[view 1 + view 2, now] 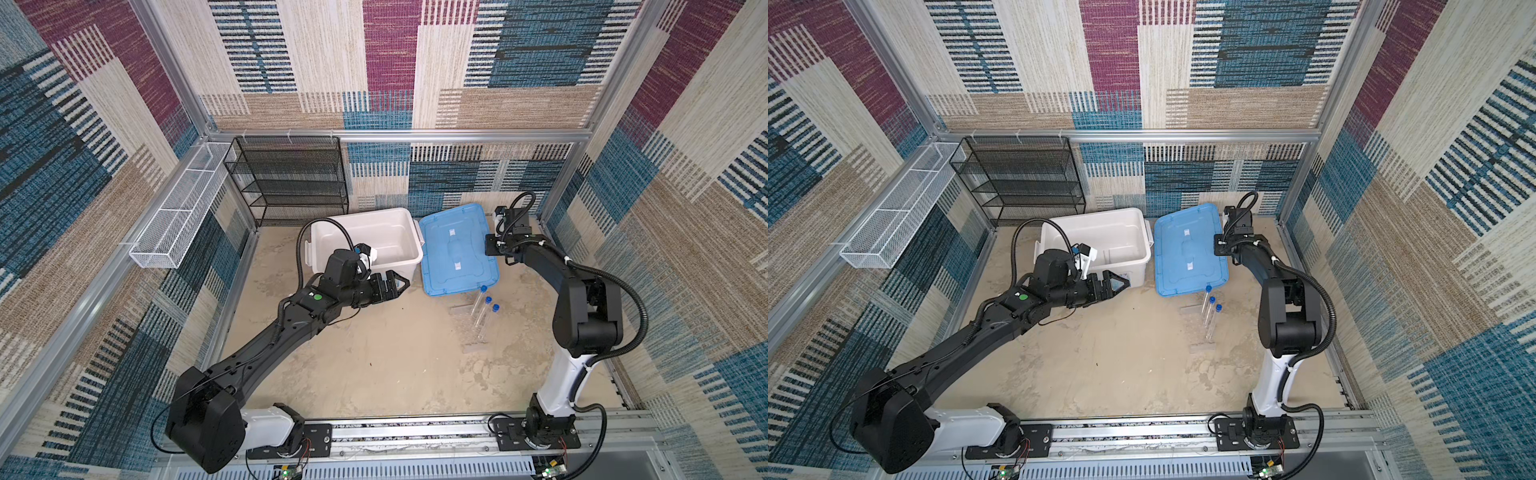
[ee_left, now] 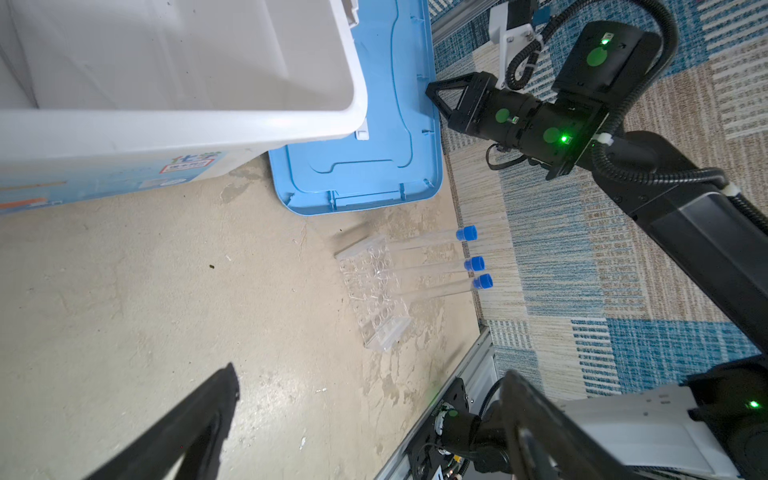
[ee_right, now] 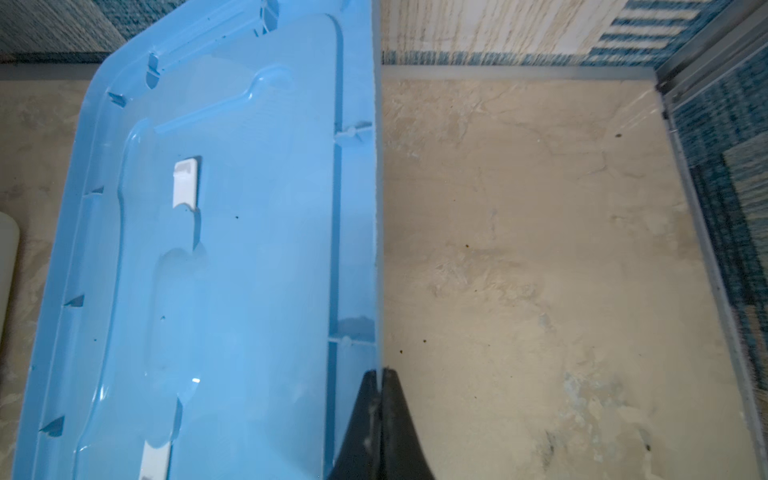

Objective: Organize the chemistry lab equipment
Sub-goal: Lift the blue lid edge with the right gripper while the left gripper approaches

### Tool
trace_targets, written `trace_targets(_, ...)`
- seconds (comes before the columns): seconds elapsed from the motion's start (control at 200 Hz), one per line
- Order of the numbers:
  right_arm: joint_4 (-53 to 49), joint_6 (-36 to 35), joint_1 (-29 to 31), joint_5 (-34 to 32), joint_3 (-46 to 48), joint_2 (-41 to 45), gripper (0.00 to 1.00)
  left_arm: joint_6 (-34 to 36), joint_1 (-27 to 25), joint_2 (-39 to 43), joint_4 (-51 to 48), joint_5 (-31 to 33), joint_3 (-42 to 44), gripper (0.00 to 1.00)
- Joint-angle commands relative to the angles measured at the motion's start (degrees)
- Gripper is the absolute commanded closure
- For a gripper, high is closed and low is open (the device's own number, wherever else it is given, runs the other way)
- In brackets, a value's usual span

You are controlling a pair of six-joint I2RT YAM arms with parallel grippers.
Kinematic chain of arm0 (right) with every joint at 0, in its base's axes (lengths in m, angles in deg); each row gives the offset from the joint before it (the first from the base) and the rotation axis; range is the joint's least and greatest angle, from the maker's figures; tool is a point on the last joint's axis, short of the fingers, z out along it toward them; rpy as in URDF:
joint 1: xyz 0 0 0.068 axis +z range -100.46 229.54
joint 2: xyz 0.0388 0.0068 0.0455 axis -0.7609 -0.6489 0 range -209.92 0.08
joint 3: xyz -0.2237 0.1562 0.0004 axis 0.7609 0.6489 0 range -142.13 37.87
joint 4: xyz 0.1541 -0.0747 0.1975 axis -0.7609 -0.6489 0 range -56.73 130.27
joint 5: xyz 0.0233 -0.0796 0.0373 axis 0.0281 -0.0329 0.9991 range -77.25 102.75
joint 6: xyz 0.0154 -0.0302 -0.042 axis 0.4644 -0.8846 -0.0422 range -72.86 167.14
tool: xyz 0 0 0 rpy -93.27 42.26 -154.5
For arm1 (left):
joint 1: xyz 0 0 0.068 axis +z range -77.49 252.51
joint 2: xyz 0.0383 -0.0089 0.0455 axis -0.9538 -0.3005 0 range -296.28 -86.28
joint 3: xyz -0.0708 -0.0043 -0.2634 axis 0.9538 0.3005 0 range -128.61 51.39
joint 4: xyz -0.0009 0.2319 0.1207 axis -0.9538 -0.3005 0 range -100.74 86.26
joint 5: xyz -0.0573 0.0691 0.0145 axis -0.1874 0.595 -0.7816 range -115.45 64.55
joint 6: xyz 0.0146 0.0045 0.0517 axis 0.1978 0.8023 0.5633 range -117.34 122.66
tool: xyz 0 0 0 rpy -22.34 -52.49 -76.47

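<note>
The right jaws are clamped together on the long outer edge of the light-blue lid [image 3: 249, 249], which is underside up with the gripped edge lifted off the desk [image 1: 374, 353], just beside the open white box [image 1: 374, 232]. The left jaws stand wide apart, gripping nothing, over the desk by the box's near corner. The three blue-capped test tubes [image 1: 489, 299] sit in a clear rack [image 2: 374, 291] on the desk, near the lid's front edge and apart from both jaws

Printed sticker [image 2: 189, 164] on near wall of white box [image 2: 124, 137]: characters too blurred to read. No other legible text.
</note>
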Motion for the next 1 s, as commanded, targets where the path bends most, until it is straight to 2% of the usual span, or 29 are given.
trace_targets(0.0,0.5,1.4,0.1,-1.8,0.0,2.6,1.0,4.0,0.0,-0.6,-2.9,1.8,-2.2,0.01)
trace_targets(0.486,-4.3,2.2,0.0,-4.3,-2.1,14.7,1.0,8.3,0.1,-3.1,-4.0,2.6,-8.9,0.01)
trace_targets(0.631,-4.1,3.6,0.0,-2.6,-1.8,20.2,0.99,10.6,0.1,-3.6,-4.5,4.5,-12.3,0.01)
trace_targets(0.791,-4.1,3.8,0.0,0.0,-0.4,25.8,0.99,13.1,0.4,-4.1,1.4,1.9,-12.8,0.0)
trace_targets(0.997,-2.9,5.4,0.0,7.9,1.6,31.8,0.99,11.4,0.5,-6.6,13.1,-4.3,-10.6,0.0)
